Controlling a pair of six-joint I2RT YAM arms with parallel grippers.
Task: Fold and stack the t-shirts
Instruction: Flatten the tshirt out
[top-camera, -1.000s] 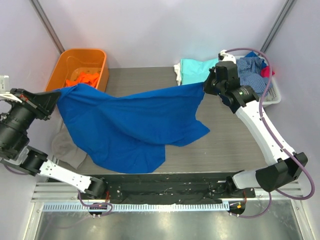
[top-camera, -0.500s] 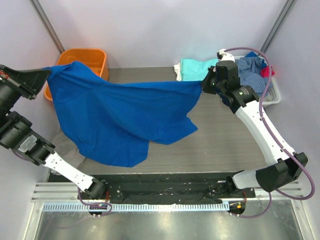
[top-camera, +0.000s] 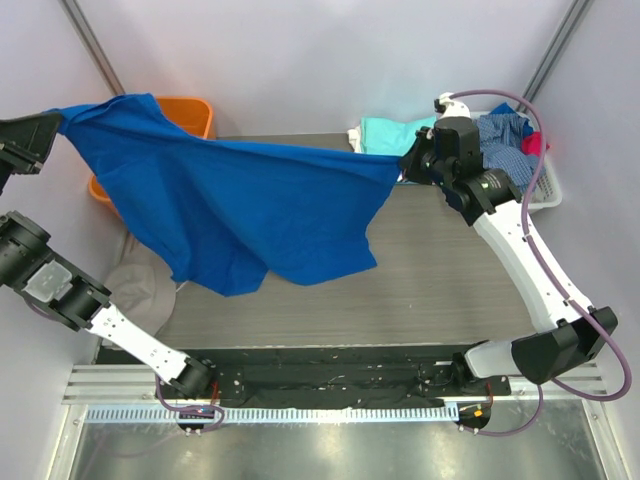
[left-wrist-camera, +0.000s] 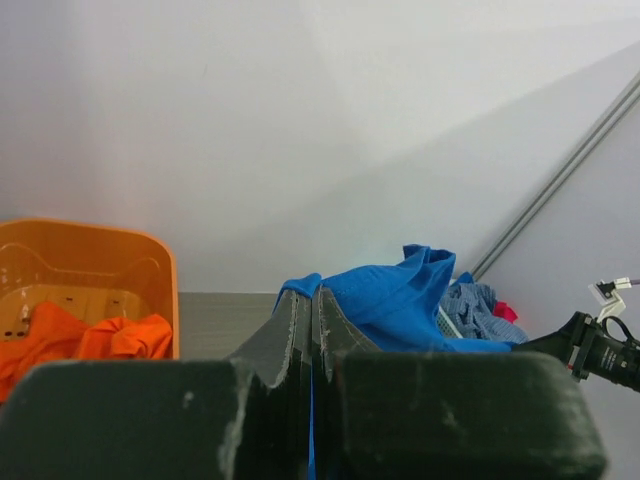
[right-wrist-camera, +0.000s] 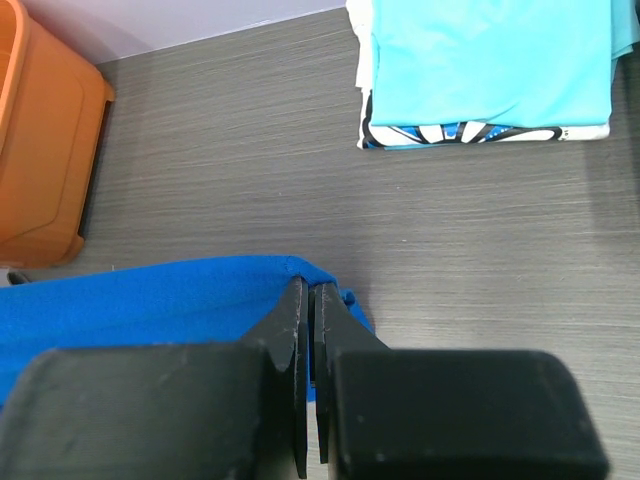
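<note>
A royal blue t-shirt (top-camera: 240, 205) hangs stretched in the air between both arms, its lower edge drooping over the table. My left gripper (top-camera: 58, 122) is shut on its left corner, raised high at the far left; that cloth shows at the fingertips (left-wrist-camera: 312, 298) as blue t-shirt (left-wrist-camera: 390, 305). My right gripper (top-camera: 403, 168) is shut on the right corner, seen as blue t-shirt (right-wrist-camera: 150, 300) pinched at the tips (right-wrist-camera: 311, 292). A folded aqua t-shirt (top-camera: 390, 135) tops a small stack at the back, also in the right wrist view (right-wrist-camera: 490, 60). Orange t-shirts (left-wrist-camera: 80, 340) lie in the orange bin.
An orange bin (top-camera: 185, 112) stands at the back left, partly hidden by the blue cloth. A white basket (top-camera: 540, 185) at the back right holds a checked garment (top-camera: 505, 135) and a red cloth (top-camera: 535, 143). A grey-beige cloth (top-camera: 145, 290) lies at the table's left edge.
My left gripper has risen and swung up and to the left, lifting the blue t-shirt off the table and pulling it taut. The right gripper has barely shifted.
</note>
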